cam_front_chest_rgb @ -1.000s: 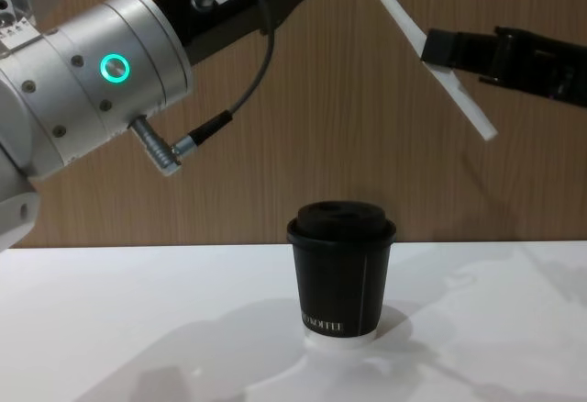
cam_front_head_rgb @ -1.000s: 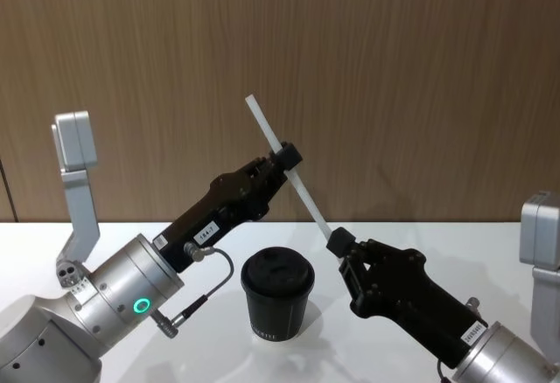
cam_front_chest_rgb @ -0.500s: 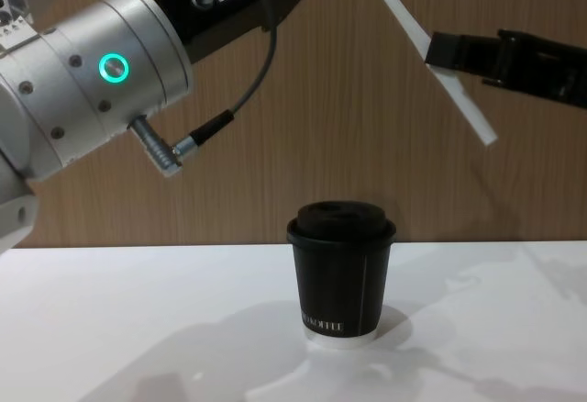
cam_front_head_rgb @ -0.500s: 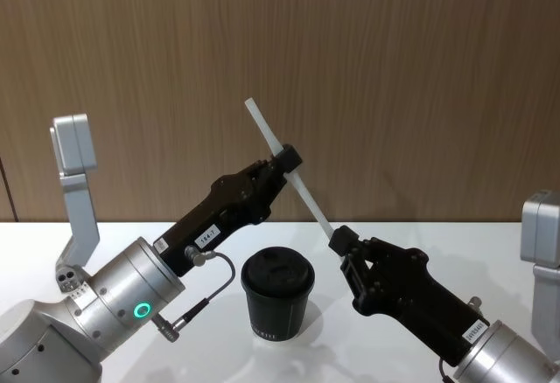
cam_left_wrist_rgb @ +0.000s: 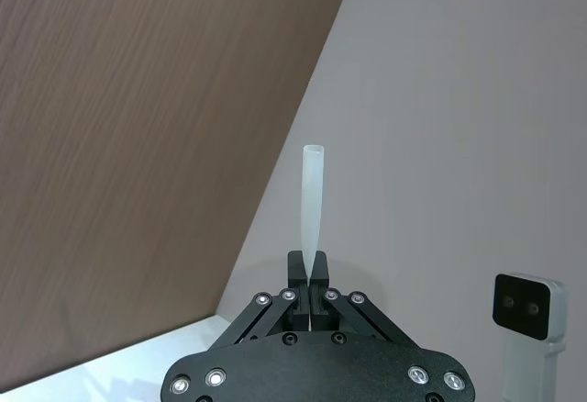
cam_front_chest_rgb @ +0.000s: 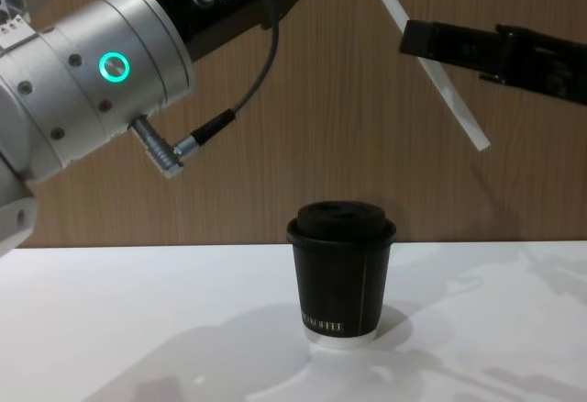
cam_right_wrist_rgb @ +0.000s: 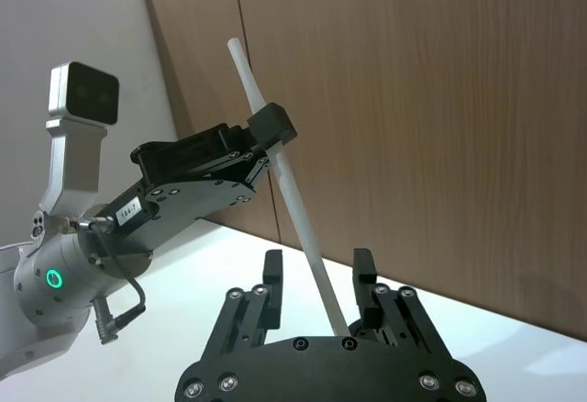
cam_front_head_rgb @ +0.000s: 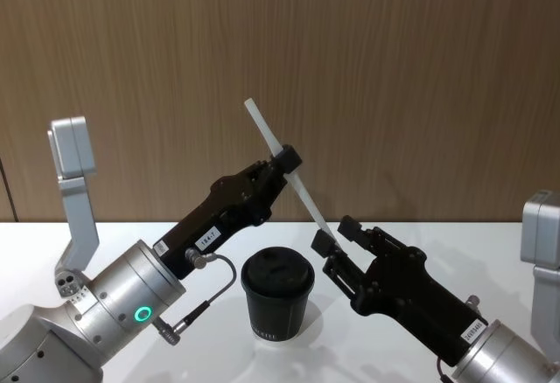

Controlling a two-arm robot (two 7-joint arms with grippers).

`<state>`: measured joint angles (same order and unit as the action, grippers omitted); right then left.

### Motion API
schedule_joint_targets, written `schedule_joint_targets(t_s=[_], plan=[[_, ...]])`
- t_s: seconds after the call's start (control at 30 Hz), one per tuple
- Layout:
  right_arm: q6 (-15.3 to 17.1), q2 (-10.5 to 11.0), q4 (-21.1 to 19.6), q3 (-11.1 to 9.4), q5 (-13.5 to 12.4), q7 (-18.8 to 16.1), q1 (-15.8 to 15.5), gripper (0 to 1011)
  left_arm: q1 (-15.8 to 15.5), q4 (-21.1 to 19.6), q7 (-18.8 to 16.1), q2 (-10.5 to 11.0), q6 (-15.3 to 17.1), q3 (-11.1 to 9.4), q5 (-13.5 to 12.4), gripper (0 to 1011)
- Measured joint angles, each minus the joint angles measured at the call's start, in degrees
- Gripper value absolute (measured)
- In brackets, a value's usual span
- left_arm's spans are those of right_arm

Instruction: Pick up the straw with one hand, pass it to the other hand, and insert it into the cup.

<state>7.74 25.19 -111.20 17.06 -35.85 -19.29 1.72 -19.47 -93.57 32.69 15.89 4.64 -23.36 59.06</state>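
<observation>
White straw (cam_front_head_rgb: 262, 128) hangs tilted above the cup (cam_front_head_rgb: 277, 300) in head view; your right gripper (cam_front_head_rgb: 335, 236) has just spread open at its lower end. Left wrist view: left gripper (cam_left_wrist_rgb: 310, 269) pinches the straw. Right wrist view: fingers stand wide either side of it. Chest view: handover looks done, insertion's next.

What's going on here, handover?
Straw handover in mid-air. The left end effector is shut on the straw, holding it tilted. The right end effector is open around the straw's lower end. The lidded cup stands on the table below, and the straw is not yet inserted.
</observation>
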Motion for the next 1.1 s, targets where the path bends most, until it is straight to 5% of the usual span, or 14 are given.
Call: schedule_joint_targets(t_s=[0.63, 1.1], plan=[[-1.5, 0.8, 0.3, 1.3, -0.3, -0.9, 0.8, 986, -0.2, -1.7, -3.2, 4.5, -1.3, 1.4, -2.7, 10], [-2.5, 1.7, 0.5, 2.1, -0.4, -1.1, 0.7, 1001, -3.4, 0.8, -3.3, 8.3, -2.4, 2.7, -5.3, 8]])
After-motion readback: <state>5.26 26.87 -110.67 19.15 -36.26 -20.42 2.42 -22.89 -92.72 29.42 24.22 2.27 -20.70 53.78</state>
